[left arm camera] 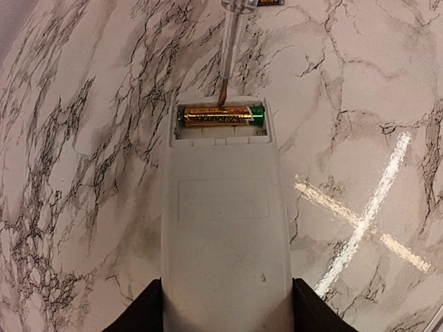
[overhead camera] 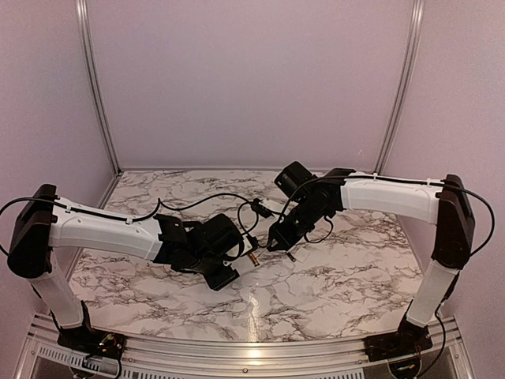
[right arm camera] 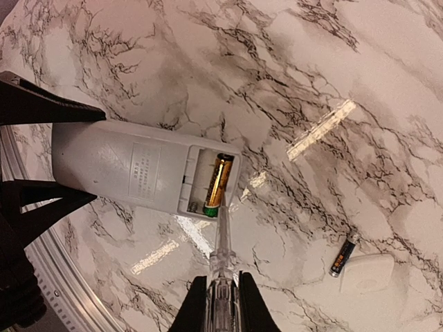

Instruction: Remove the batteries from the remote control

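Marble table under the remote control. Clamping it by its sides with left gripper, jaws half spread. Pinching clear screwdriver in right gripper, tip at one battery inside the remote's open compartment. Well apart from the remote: second battery and white cover.

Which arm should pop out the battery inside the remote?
The right one, probably. The right gripper grips a clear tool whose tip sits right at the battery in the open compartment of the remote control. The left gripper is busy clamping the remote's other end.
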Controlling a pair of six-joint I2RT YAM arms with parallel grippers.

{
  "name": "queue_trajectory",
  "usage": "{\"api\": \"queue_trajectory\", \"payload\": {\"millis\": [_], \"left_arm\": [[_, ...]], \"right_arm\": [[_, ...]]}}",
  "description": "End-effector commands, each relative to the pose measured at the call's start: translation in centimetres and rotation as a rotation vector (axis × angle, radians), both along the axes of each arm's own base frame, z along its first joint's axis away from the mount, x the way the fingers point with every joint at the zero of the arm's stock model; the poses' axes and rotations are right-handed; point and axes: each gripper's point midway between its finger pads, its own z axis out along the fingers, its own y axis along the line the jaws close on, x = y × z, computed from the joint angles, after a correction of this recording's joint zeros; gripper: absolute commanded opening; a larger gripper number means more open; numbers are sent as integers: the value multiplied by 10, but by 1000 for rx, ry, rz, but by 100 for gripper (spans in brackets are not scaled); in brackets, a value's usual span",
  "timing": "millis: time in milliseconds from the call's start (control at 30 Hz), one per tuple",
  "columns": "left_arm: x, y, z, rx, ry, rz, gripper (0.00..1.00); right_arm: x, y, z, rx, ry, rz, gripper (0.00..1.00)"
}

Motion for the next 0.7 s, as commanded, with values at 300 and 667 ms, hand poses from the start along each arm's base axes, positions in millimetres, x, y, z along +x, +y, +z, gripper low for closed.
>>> {"api": "queue_trajectory", "payload": {"millis": [300,667], "left_arm": [[4,-14,15,-66,-20,18,23],[0,-15,3,-39,-39,0,22]], "right_arm": [[-7,8,-22,-30,61,19,0],[-20,17,-41,10,167,27,0]]}}
